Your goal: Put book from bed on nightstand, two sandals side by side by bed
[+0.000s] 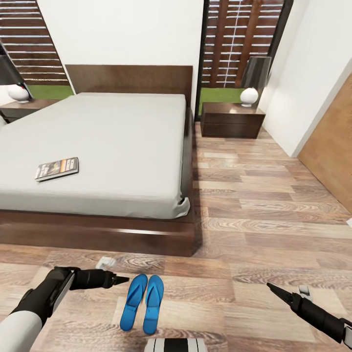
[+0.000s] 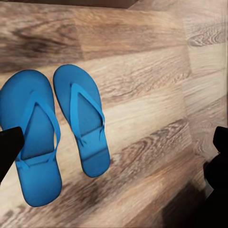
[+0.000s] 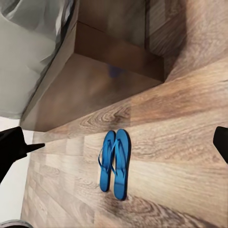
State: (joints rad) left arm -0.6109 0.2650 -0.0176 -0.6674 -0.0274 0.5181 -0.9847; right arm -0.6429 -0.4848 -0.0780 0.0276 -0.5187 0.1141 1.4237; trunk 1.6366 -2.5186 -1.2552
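Lying paired just beside the empty, parted left hand (image 1: 117, 279), both sandals (image 1: 142, 302) look placed; the book (image 1: 57, 168) remains on the bed (image 1: 127, 142), well beyond it.

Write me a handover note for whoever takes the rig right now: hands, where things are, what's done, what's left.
Left hand: looks empty, just left of the sandals; open or shut unclear.
Right hand: looks empty, low over the floor to the right; open or shut unclear.
Two sandals: side by side on the floor at the foot of the bed. Looks done.
Book: still on the mattress, near its left side.
Left: carry the book to a nightstand; the right one stands beyond the bed's far corner.
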